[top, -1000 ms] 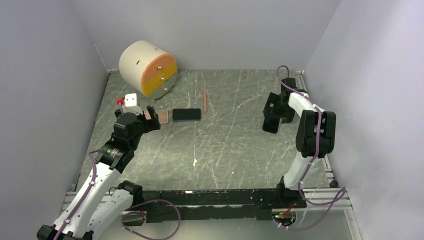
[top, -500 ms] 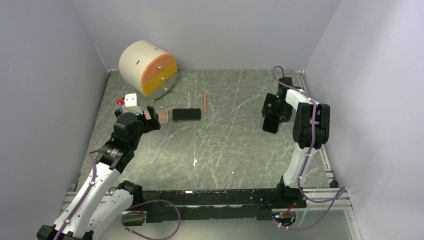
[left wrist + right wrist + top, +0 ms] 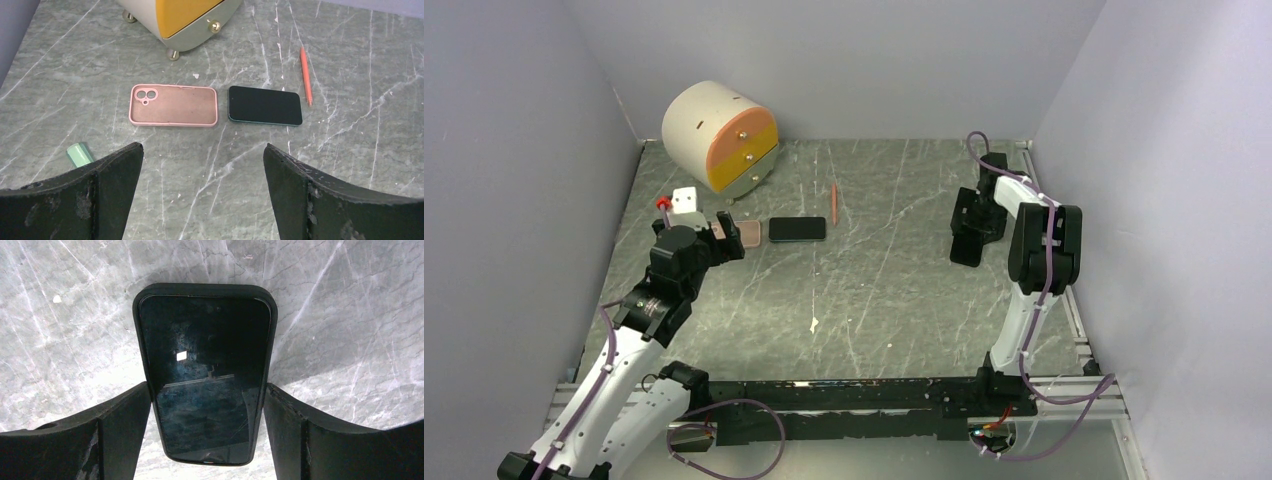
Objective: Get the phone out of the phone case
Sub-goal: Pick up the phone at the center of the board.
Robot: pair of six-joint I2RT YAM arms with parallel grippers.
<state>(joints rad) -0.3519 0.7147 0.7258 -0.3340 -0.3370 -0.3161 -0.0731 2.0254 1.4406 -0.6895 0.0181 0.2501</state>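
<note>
A black phone in a black case (image 3: 205, 340) sits screen-up between the fingers of my right gripper (image 3: 207, 387). Both fingers press on its long sides, and it hangs a little above the table. In the top view my right gripper (image 3: 970, 232) is at the right side of the table, where the black cased phone merges with the black fingers. My left gripper (image 3: 202, 147) is open and empty. It hovers just short of an empty pink phone case (image 3: 173, 105) and a bare dark phone (image 3: 265, 105) lying side by side.
A round cream and orange drawer unit (image 3: 719, 138) stands at the back left. A red pencil (image 3: 834, 203) lies beyond the bare phone (image 3: 797, 229). A small green object (image 3: 79, 154) lies near my left gripper (image 3: 729, 238).
My right arm's elbow has swung left and back while its gripper stays almost in place with the cased phone. My left arm has not moved.
</note>
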